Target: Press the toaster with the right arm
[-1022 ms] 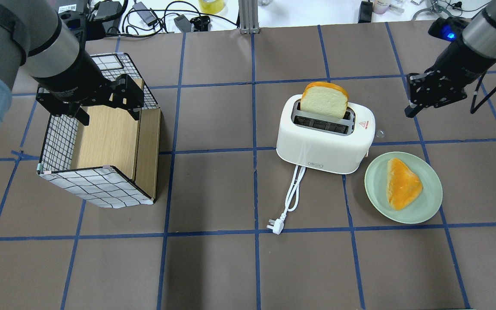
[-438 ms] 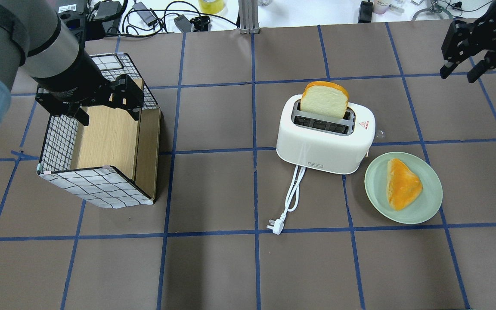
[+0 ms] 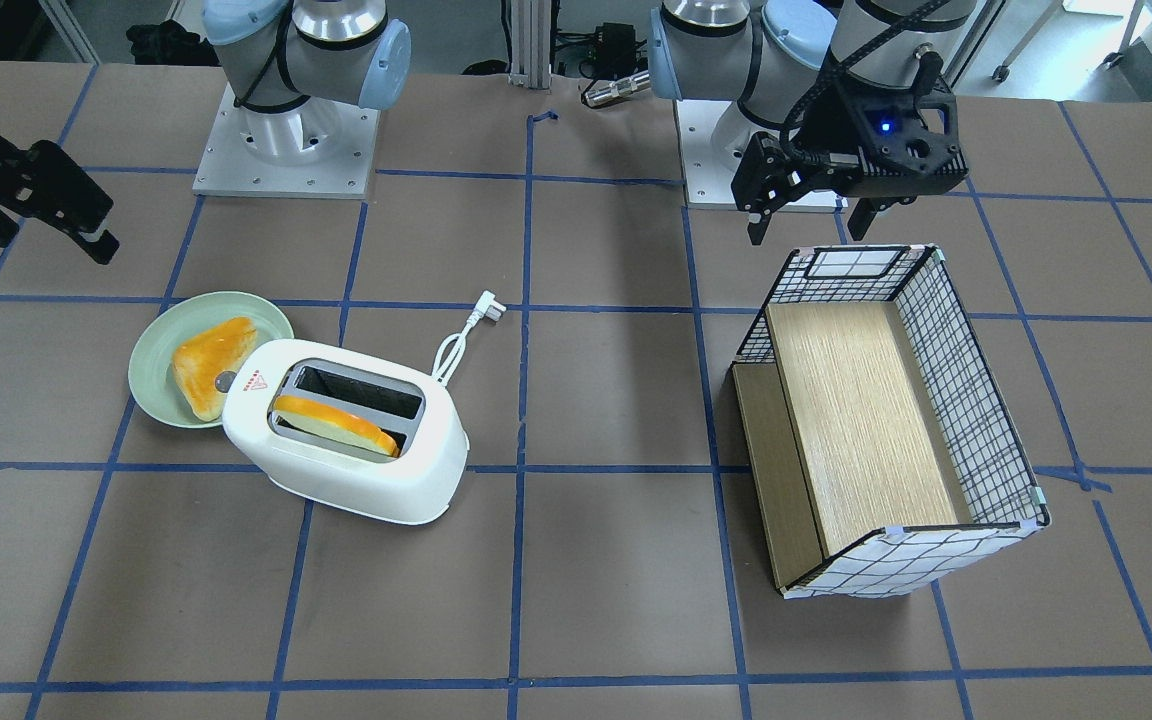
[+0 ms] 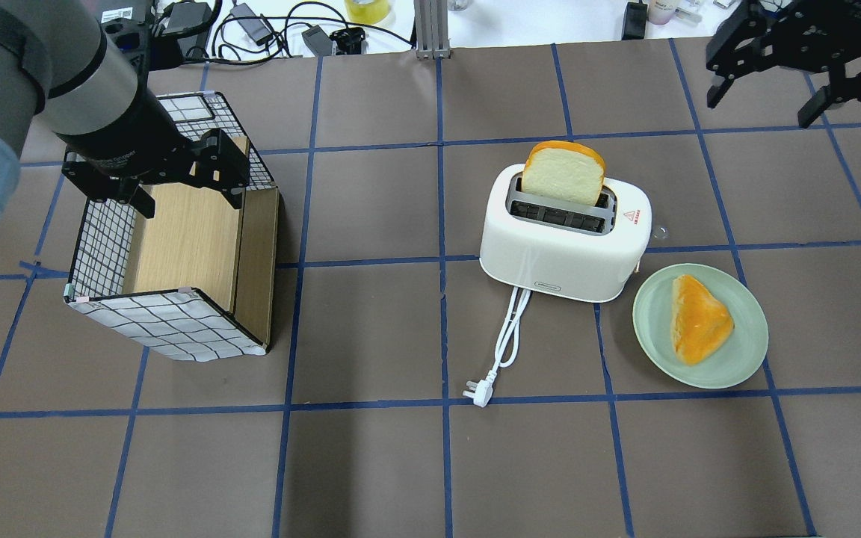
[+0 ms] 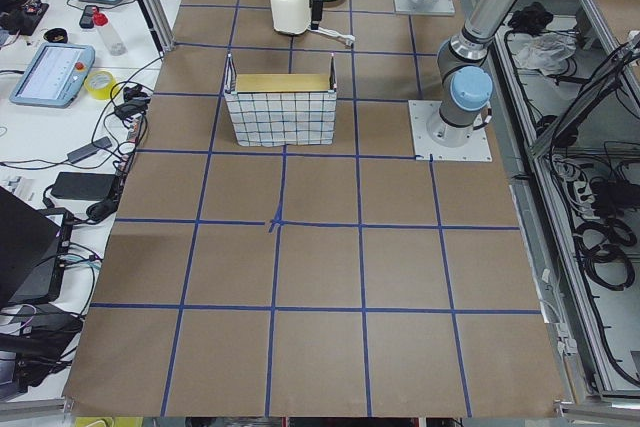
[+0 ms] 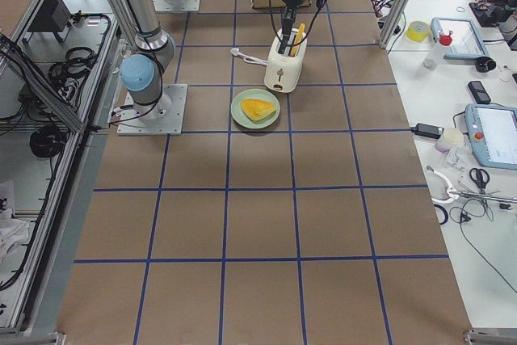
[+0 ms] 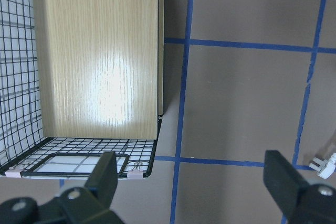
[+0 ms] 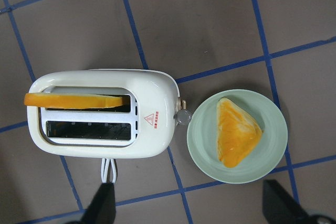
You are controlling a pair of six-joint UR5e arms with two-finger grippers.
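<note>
A red warning triangle [image 8: 149, 118] marks the toaster [image 8: 105, 149].

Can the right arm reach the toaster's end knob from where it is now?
Probably yes: the right gripper hangs open, apart from the toaster, with bare table between. Only the plate sits close beside the knob.
</note>
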